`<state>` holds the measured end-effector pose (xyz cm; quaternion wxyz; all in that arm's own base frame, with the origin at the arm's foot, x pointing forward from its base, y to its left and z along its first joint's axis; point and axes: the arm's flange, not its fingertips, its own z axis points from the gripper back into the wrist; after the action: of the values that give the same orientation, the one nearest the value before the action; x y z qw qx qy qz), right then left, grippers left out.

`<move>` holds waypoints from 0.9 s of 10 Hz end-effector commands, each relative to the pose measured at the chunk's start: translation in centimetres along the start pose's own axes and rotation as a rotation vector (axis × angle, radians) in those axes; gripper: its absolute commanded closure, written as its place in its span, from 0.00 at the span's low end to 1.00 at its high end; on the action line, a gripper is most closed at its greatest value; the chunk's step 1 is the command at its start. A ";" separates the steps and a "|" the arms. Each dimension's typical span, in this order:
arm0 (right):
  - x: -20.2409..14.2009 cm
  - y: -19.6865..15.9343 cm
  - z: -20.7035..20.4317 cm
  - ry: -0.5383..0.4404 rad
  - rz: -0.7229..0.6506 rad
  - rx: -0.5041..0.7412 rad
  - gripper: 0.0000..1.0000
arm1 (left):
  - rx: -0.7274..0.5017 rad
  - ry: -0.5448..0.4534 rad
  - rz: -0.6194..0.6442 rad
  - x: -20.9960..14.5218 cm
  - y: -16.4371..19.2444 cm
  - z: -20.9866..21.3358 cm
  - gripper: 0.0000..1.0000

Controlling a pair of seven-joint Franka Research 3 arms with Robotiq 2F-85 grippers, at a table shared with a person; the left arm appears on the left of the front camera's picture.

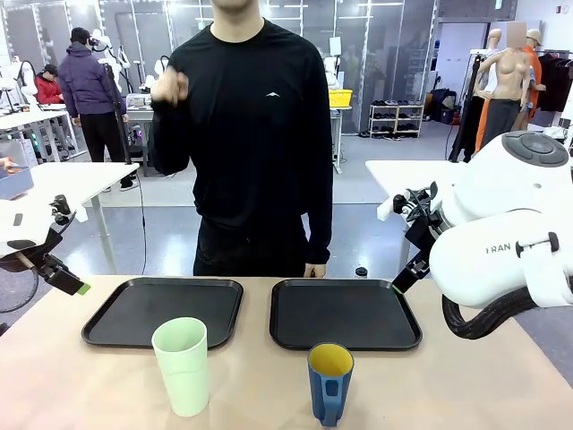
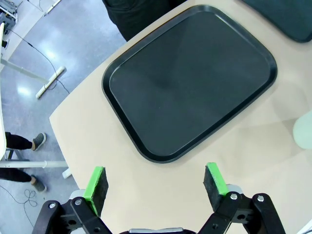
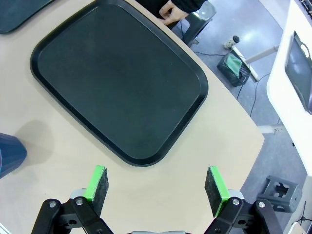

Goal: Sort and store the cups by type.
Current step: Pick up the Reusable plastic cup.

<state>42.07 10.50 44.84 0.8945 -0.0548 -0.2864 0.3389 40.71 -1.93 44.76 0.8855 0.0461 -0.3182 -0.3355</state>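
So sorting hasn't begun: my left pincer and right pincer both hang released, the green tumbler stands at five o'clock of the left tray, the blue mug at six o'clock of the right tray, and next I'd lower onto one of them.

You see the mint-green tumbler standing upright before the left tray; your blue mug, yellow inside, stands upright before the right tray, handle toward you.

left tray, right tray: free | tumbler, mug: upright, well apart
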 end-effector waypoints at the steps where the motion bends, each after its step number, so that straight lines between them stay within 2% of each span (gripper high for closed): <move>1: 0.0 0.0 0.0 0.000 -0.001 0.003 0.00 | -0.005 -0.003 0.005 0.0 0.0 0.0 0.00; 9: 0.0 0.0 0.0 0.000 -0.001 0.003 0.00 | -0.005 -0.003 0.005 0.0 0.0 0.0 0.00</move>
<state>42.07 10.50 44.84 0.8945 -0.0548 -0.2864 0.3389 40.71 -1.93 44.76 0.8855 0.0461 -0.3181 -0.3355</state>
